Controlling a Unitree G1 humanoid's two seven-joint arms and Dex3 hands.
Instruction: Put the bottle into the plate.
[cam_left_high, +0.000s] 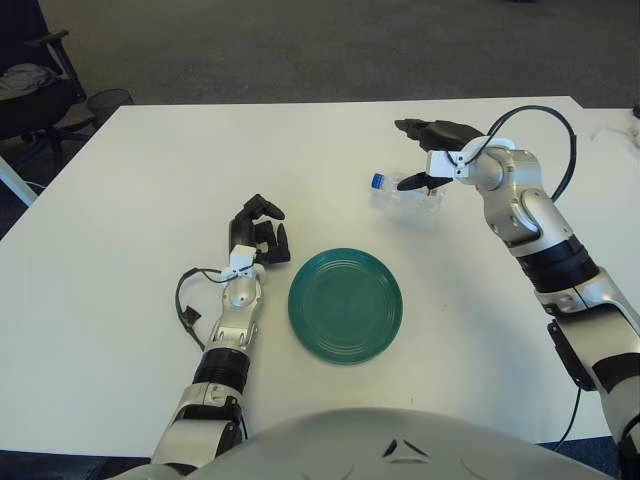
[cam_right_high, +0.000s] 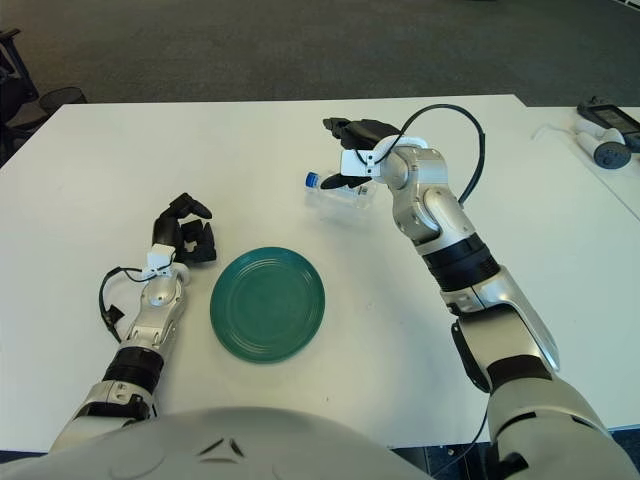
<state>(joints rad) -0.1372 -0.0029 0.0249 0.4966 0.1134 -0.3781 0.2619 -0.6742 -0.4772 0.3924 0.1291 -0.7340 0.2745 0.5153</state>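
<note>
Currently the bottle (cam_left_high: 404, 196) is seen lying on its side on the white worktop (cam_left_high: 130, 180), blue cap pointed left, clear body toward the right. It is located beyond the plate (cam_left_high: 345, 305), on the far-right side of it, well apart from the rim; nothing is carried in the plate. The plate is a dark green round dish w/ concentric rings, set near the front-centre of the worktop.

The right hand (cam_left_high: 432, 150) is positioned above the bottle's right end, reached in from the right w/ the forearm bent across the worktop. Its fingers (cam_left_high: 420, 128) are spread: the upper ones are stretched out flat above & beyond the bottle, while the lower one (cam_left_high: 412, 182) is in the air well above the bottle. That one is not touching the bottle; no closed grasp on the bottle is shown. A black cable is looped over the right wrist.

The left hand (cam_left_high: 258, 233) is shown just left of the plate, w/ the forearm laid along the worktop toward the near edge. Its fingers are curled loosely inward & nothing is held by them. A thin black cable is looped beside the left wrist.

Off the worktop at far left, a dark office chair (cam_left_high: 35, 90) is partly seen on grey carpet.
</note>
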